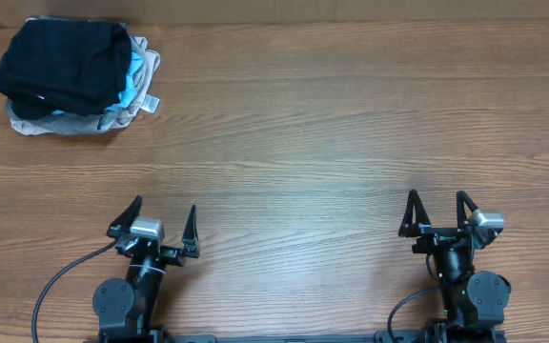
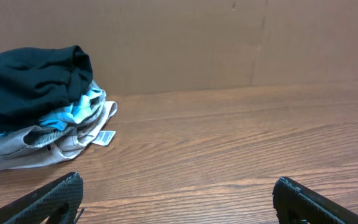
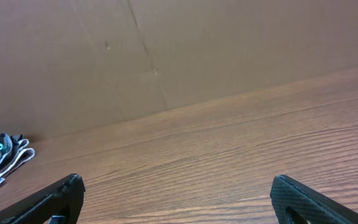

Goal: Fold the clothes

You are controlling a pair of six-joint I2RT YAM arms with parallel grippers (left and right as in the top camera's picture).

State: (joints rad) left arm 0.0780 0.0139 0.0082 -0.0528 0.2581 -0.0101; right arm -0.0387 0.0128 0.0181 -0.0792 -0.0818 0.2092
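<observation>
Two grippers, left and right, hover above your table's near edge, fingers spread wide and holding nothing; clothes stack, black on top, sits at the table's far-left corner, white tag unreadable.

Only obstacle on table: pile of clothes, black garment on top, light-blue and beige under it, small tag sticking out low on its right side. Brown wall runs close behind pile, tight there. Bare wood to right of pile and in front of it, wide passage. Left gripper in front of pile, well apart, fingers spread. Right gripper far right of pile, fingers spread, open wood between.
</observation>
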